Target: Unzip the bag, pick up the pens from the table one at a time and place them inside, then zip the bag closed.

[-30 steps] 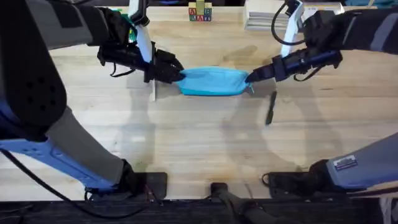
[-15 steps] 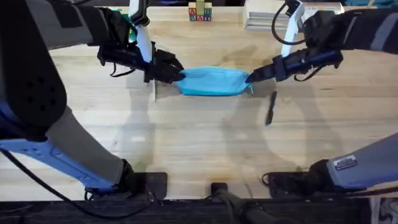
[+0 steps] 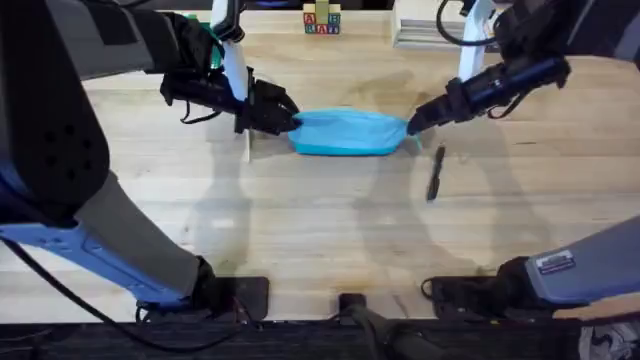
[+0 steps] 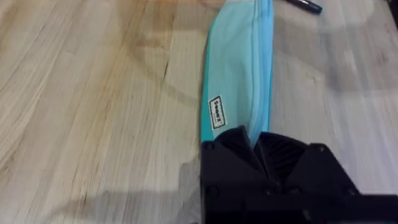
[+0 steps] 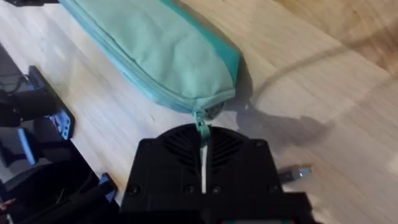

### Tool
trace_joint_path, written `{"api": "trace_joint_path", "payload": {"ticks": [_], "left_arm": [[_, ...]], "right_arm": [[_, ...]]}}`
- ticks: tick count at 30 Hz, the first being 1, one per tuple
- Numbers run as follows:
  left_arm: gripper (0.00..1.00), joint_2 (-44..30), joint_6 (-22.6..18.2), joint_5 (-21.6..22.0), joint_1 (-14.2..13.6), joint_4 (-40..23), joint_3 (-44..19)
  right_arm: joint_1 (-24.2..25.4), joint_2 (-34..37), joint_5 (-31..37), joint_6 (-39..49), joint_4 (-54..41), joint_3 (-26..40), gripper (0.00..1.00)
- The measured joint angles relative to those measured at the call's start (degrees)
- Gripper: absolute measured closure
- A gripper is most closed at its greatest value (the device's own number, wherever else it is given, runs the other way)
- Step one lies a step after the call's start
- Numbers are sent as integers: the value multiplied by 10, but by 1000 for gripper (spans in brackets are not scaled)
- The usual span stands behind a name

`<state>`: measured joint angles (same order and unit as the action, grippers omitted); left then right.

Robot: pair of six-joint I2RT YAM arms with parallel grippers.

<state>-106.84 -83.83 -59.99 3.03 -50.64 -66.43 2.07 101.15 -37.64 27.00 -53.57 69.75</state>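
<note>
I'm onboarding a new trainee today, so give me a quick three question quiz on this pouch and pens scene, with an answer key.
1. True or false: the bag lies between the two grippers in the overhead view.
2. What is the right gripper pinching?
A. a pen
B. the zipper pull
C. nothing
3. Fill in: the pen lies on the ____, outside the bag.

Key
1. True: the left gripper holds one end and the right gripper the other.
2. B: the zipper pull runs down between its fingers.
3. table.
</note>
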Motion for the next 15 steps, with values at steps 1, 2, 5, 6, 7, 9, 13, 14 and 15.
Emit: {"api": "trace_joint_path", "payload": {"ticks": [1, 2, 5, 6, 7, 9, 13, 14, 15], "left_arm": [[958, 0, 0, 0, 0, -1, 0], [958, 0, 0, 0, 0, -1, 0], [958, 0, 0, 0, 0, -1, 0], [958, 0, 0, 0, 0, -1, 0], [958, 0, 0, 0, 0, -1, 0], [958, 0, 0, -1, 0, -1, 0], [958, 0, 0, -1, 0, -1, 0], [958, 0, 0, -1, 0, -1, 0], [958, 0, 0, -1, 0, -1, 0]], "right_arm": [[0, -6, 8, 0, -8, 5, 969], [0, -12, 15, 0, -14, 9, 969], [0, -24, 29, 0, -24, 23, 969], [0, -25, 31, 0, -25, 25, 969], [0, -25, 34, 0, -24, 25, 969], [-2, -25, 36, 0, -28, 25, 969], [-9, -25, 43, 0, -29, 26, 969], [-11, -25, 45, 0, -29, 26, 969], [-13, -25, 47, 0, -29, 26, 969]]}}
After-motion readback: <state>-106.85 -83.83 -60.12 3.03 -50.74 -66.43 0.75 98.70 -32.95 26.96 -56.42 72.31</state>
